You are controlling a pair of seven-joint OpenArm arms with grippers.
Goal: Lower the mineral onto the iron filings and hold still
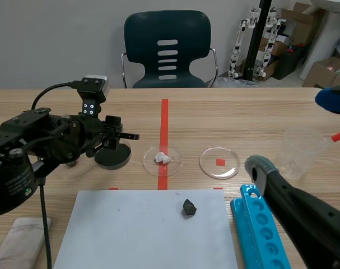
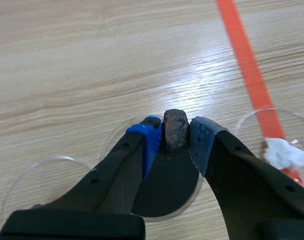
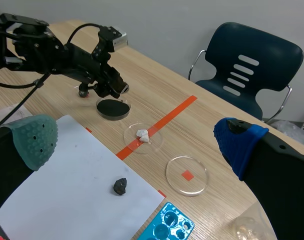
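A dark brown mineral (image 2: pixel 175 129) is pinched between the blue pads of my left gripper (image 2: pixel 176 139), which is shut on it. Right under it lies a round dish of black iron filings (image 2: pixel 168 186). I cannot tell whether the mineral touches the filings. In the scene view the left gripper (image 1: pixel 111 143) hangs low over the same dish (image 1: pixel 115 157) left of the red tape. The right wrist view also has that dish (image 3: pixel 113 108). My right gripper (image 3: pixel 134 144) stands open, raised well above the table, with nothing between its fingers.
A white sheet (image 1: pixel 130 235) with a small black rock (image 1: pixel 189 207) lies at the front. A petri dish with a white lump (image 1: pixel 162 158), an empty petri dish (image 1: pixel 219 162), a clear cup (image 1: pixel 298 151) and a blue tube rack (image 1: pixel 259 230) stand to the right.
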